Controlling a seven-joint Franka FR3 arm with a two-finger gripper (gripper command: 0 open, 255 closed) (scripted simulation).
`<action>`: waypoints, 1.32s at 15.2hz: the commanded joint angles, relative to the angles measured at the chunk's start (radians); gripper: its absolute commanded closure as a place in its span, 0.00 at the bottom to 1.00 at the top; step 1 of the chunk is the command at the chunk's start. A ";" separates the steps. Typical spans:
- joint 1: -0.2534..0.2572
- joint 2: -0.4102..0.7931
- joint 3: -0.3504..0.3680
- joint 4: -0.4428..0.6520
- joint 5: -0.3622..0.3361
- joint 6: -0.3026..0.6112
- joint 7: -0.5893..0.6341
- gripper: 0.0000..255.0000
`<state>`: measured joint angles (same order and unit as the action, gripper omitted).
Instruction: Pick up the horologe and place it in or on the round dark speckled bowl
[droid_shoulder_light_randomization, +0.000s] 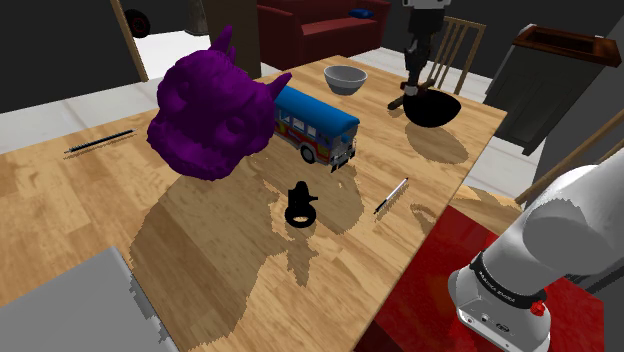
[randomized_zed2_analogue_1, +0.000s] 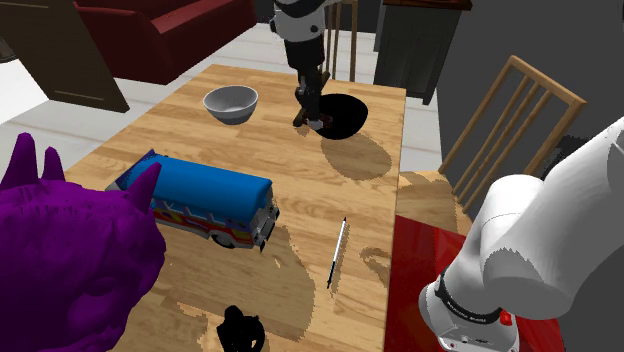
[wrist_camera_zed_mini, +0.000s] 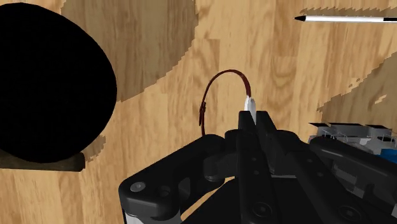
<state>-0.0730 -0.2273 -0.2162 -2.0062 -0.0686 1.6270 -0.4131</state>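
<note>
The horologe is a small watch with a white face (wrist_camera_zed_mini: 252, 104) and a thin dark red strap (wrist_camera_zed_mini: 216, 86) looped out past the fingertips. My black gripper (wrist_camera_zed_mini: 252, 118) is shut on the face, with bare wood behind it. The round bowl (wrist_camera_zed_mini: 44, 83) is drawn plain black and lies off to one side of the gripper, apart from the watch. At the table's far end in the shoulder view, the gripper (droid_shoulder_light_randomization: 412, 95) hangs low just left of the bowl (droid_shoulder_light_randomization: 435, 108). In the second exterior view the gripper (randomized_zed2_analogue_1: 311, 115) is also left of the bowl (randomized_zed2_analogue_1: 346, 115).
On the wooden table (droid_shoulder_light_randomization: 220, 260) are a big purple spiky figure (droid_shoulder_light_randomization: 215, 100), a blue toy bus (droid_shoulder_light_randomization: 315, 125), a grey bowl (droid_shoulder_light_randomization: 345, 78), a white pen (droid_shoulder_light_randomization: 391, 195), a small black object (droid_shoulder_light_randomization: 300, 206) and a dark stick (droid_shoulder_light_randomization: 98, 143). A wooden chair (randomized_zed2_analogue_1: 510, 120) stands beside the table.
</note>
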 joint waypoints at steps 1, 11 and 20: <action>-0.017 0.039 -0.029 0.045 -0.005 -0.005 -0.049 1.00; -0.121 0.268 -0.166 0.317 0.018 -0.044 -0.303 1.00; -0.224 0.473 -0.225 0.549 0.086 -0.079 -0.464 1.00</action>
<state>-0.2943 0.2417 -0.4398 -1.4508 0.0158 1.5377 -0.8728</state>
